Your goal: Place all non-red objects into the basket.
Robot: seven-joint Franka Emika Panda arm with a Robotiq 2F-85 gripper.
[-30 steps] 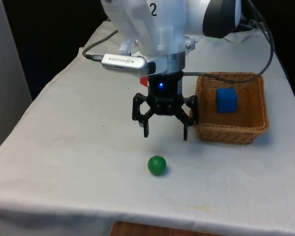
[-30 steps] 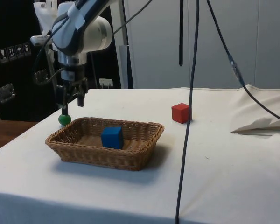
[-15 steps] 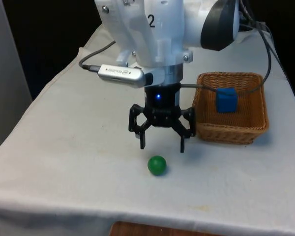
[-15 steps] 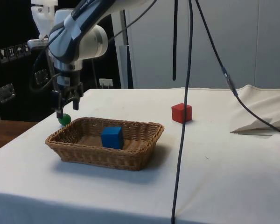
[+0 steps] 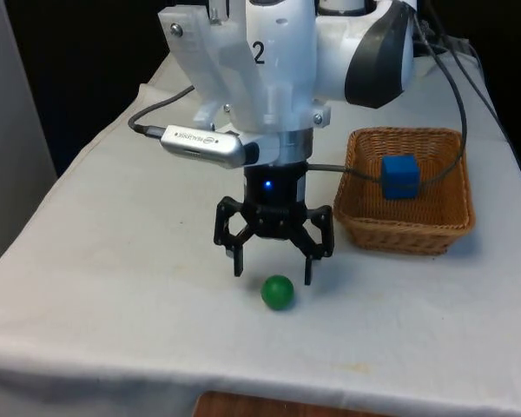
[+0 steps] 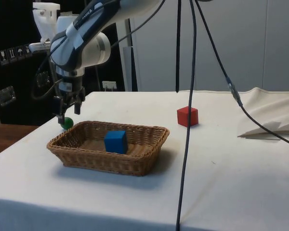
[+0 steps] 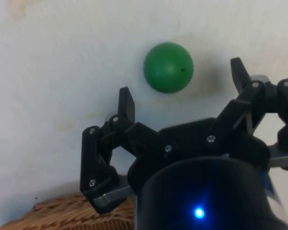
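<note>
A green ball lies on the white cloth near the table's front edge. My gripper hangs open just above and slightly behind it, fingers spread wider than the ball, with nothing between them. A wicker basket stands at the front view's right with a blue cube inside. A red cube sits on the cloth beyond the basket in the side view.
A black cable hangs down in front of the side view. Crumpled white cloth lies at the side view's right. The table's front edge runs close below the ball.
The gripper has moved towards the table's front edge and lower, coming from beside the basket to just over the green ball. It stays open. Ball and cubes have not moved.
</note>
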